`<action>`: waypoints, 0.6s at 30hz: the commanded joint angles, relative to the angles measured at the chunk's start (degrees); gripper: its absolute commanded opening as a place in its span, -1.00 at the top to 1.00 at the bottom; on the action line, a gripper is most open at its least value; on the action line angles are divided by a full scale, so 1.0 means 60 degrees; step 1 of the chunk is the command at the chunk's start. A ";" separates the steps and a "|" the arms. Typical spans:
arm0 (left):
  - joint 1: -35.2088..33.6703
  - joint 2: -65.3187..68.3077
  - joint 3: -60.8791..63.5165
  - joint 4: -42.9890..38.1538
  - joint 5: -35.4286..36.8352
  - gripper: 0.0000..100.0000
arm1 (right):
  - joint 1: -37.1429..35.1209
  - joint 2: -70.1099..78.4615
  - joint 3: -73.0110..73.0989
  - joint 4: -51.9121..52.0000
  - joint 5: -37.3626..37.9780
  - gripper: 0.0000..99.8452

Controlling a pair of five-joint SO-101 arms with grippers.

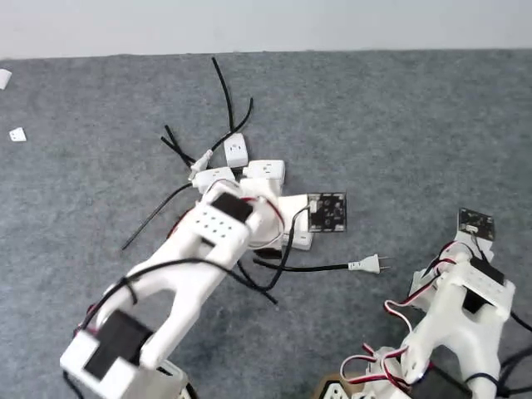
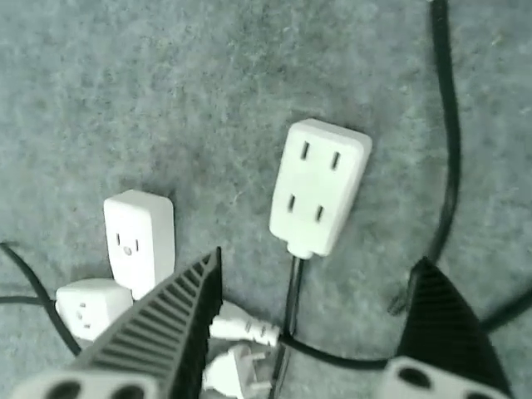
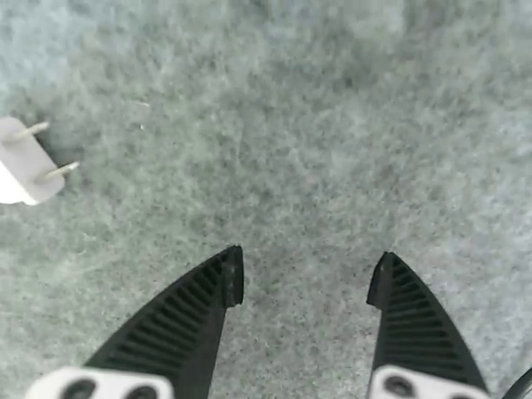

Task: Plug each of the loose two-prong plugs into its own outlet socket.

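Left jaws wide over white rectangular outlet block (image 2: 320, 187), right jaws wide above grey felt surface (image 3: 332, 125) — white two-prong plug (image 3: 23, 170) nearby.

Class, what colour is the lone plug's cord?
The cord is black; clearest in the high view.

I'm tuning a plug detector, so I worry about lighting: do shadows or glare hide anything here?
High view: soft, even light, no glare; the loose plug stands out on the grey carpet. Left wrist view: outlet block evenly lit, slots plain. Right wrist view: a white plug, prongs faintly shiny, nothing hidden.
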 commanded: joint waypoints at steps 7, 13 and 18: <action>0.0088 0.2432 -0.2410 0.0029 -0.0088 0.36 | -0.0095 -0.0286 -0.0059 -0.0125 -0.0117 0.50; 0.0308 0.3810 -0.3216 0.0044 -0.0088 0.45 | -0.0095 -0.0286 -0.0059 -0.0125 -0.0132 0.50; 0.0264 0.4088 -0.3509 0.0147 0.0000 0.49 | -0.0095 -0.0286 -0.0044 -0.0286 -0.0527 0.50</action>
